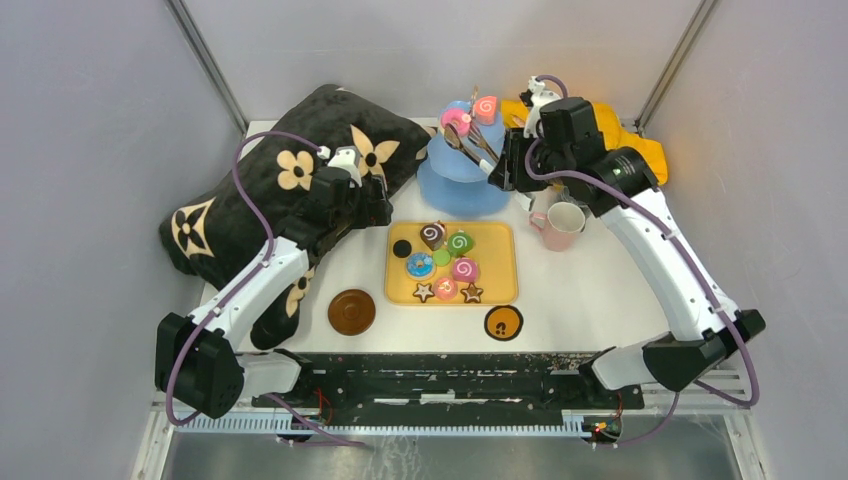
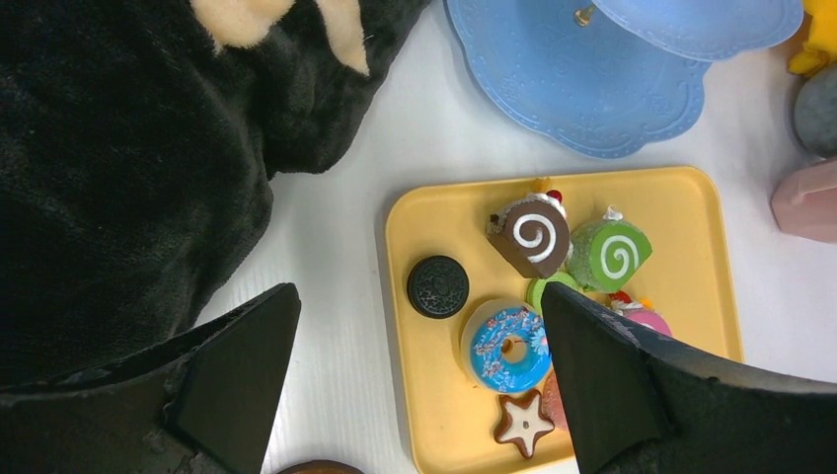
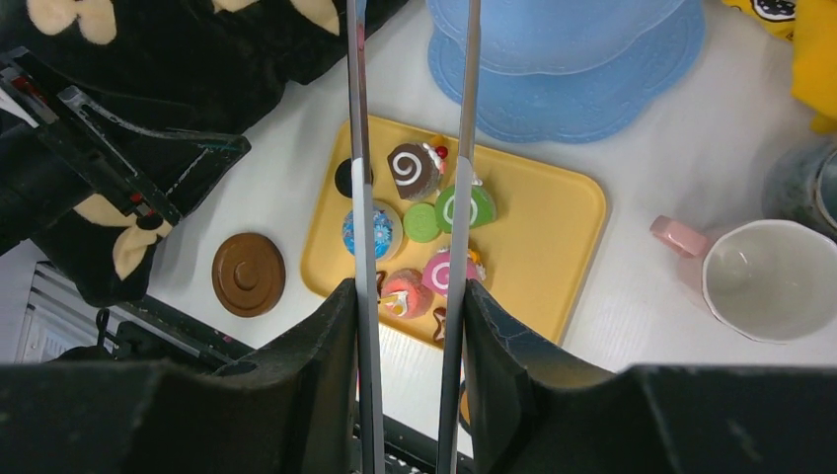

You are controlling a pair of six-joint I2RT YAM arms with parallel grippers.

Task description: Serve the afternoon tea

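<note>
Toy sweets [image 1: 462,268], bright swirls and stars (on yellow tray [image 1: 499,258])

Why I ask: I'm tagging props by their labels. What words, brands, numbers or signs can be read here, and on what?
No word or number is readable in any view.
On the black cushion: cream flower motifs only, no letters.
On the dark coaster: an orange mark, too small to read.
On the black sandwich biscuit: embossed pattern, too blurred.
On the yellow fabric: black print, cut off by the frame.
</note>
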